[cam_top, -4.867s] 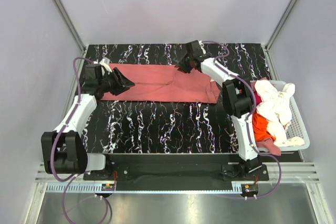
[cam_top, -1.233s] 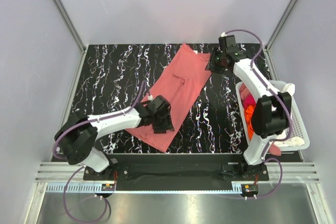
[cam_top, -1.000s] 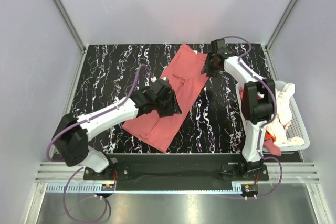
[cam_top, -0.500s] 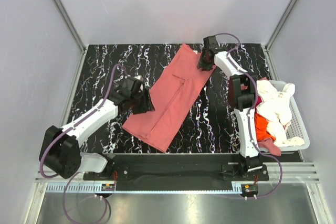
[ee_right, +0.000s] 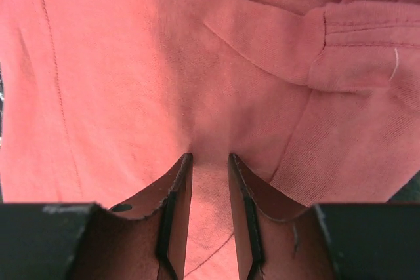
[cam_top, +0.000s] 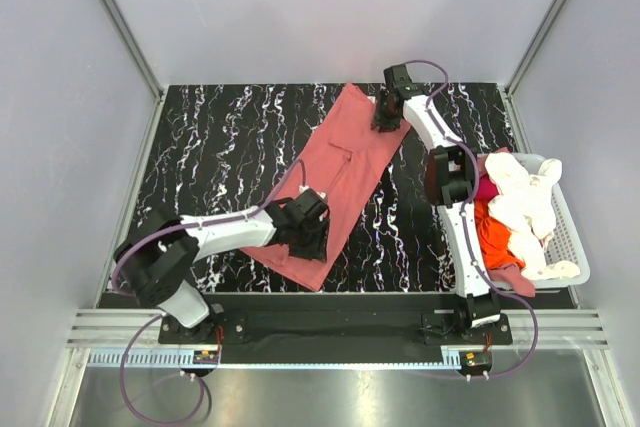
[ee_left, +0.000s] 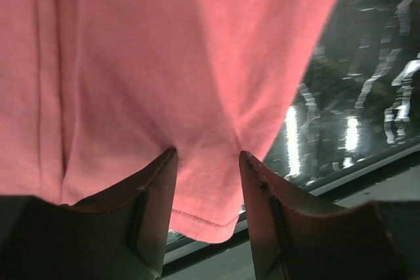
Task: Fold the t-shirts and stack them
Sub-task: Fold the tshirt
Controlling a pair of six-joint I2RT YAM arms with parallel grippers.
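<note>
Left claw (cam_top: pixel 314 238) on pink t-shirt (cam_top: pixel 341 169) hem, right claw (cam_top: pixel 384 115) near collar

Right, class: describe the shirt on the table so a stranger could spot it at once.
Start at the black marbled table. Across its middle lies one long salmon-pink t-shirt, flat on a slant, left pincer at its near end, right pincer at its far end. The other shirts sit crumpled in the white basket.

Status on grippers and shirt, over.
Left gripper part open over pink shirt, near hem. Right gripper slightly open over its far end. Shirt lies diagonal on table. Nothing blocking.
</note>
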